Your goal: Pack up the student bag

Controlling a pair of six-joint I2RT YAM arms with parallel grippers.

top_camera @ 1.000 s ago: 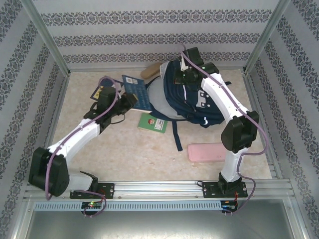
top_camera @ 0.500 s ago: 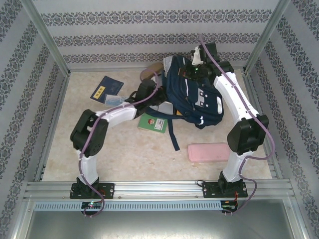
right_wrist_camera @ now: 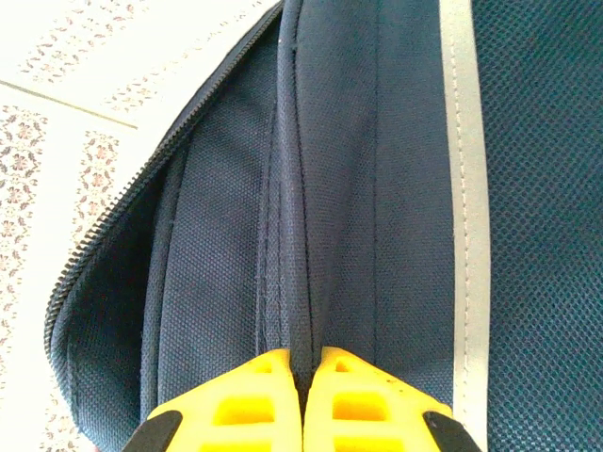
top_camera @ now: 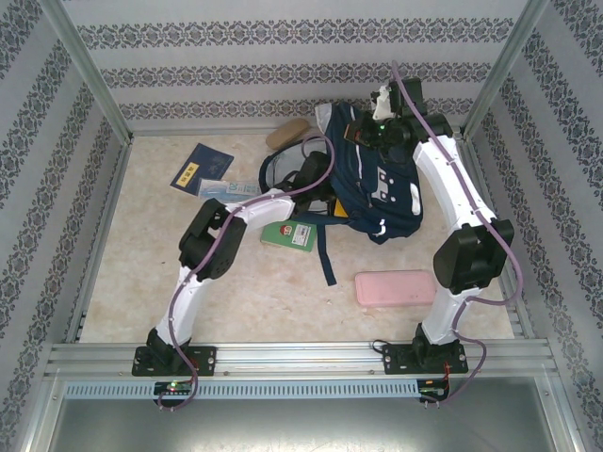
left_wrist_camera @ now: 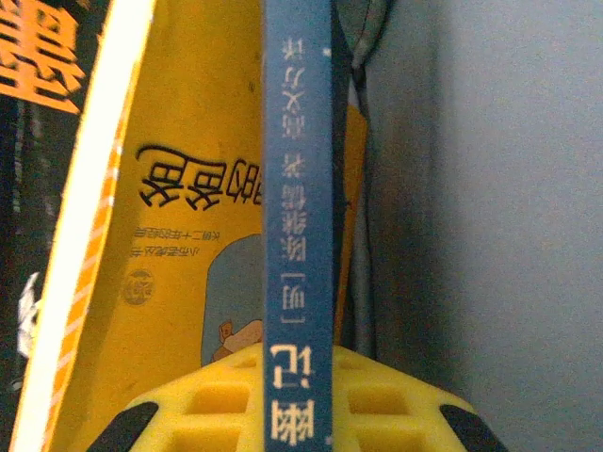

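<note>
Standing here by the table (top_camera: 236, 282), I can see the student bag (top_camera: 372, 188) at the far side, a bit to the right, lifted up at its top. The right gripper (right_wrist_camera: 303, 363) has its two yellow fingers pressed tight together on a fold of the bag's blue cloth, right beside the open zipper. That keeps the mouth of the bag open.

The left arm reaches across into that open mouth. The left gripper (left_wrist_camera: 300, 377) is squeezed on a thin blue book (left_wrist_camera: 300, 188), holding it by its back edge, standing straight up. Just beside it is a yellow book (left_wrist_camera: 188, 207), and grey cloth sits close on the other side. I think both books are inside the bag, or right at its opening. The blue one has not been let go yet.

So the job looks about partway done. Other things lie out on the table. A green book (top_camera: 289, 234) is just in front of the bag. A pink case (top_camera: 396, 288) is nearer, by the right arm. A blue booklet (top_camera: 201, 168) and a pale flat pack (top_camera: 226, 188) sit off to the left. A tan thing (top_camera: 287, 133) rests by the back wall. I guess those have to go in too, and then the zipper needs closing.
</note>
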